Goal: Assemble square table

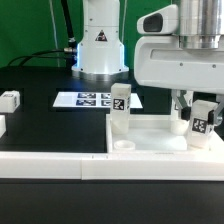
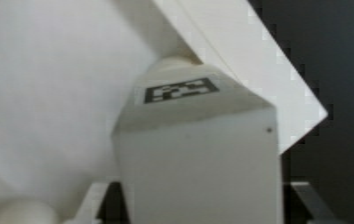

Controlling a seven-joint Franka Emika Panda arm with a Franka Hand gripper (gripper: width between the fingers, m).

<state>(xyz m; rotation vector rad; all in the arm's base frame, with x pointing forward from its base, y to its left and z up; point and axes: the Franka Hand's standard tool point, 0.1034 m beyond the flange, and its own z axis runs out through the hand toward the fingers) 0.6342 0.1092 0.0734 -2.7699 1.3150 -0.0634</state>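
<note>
The white square table slab (image 1: 150,135) lies flat behind the barrier wall. One tagged white leg (image 1: 120,108) stands upright in its corner socket on the exterior view's left. My gripper (image 1: 200,115) is over the slab's right corner, around a second tagged leg (image 1: 201,122) that stands upright there. In the wrist view this leg (image 2: 188,140) fills the space between my fingers (image 2: 99,203). The gripper (image 2: 200,208) is closed on it. The slab (image 2: 49,100) lies behind the leg.
The long low white barrier wall (image 1: 60,166) runs along the front. The marker board (image 1: 92,100) lies flat near the robot base (image 1: 100,45). Two loose white legs lie at the exterior view's far left, one (image 1: 8,100) behind the other (image 1: 2,126).
</note>
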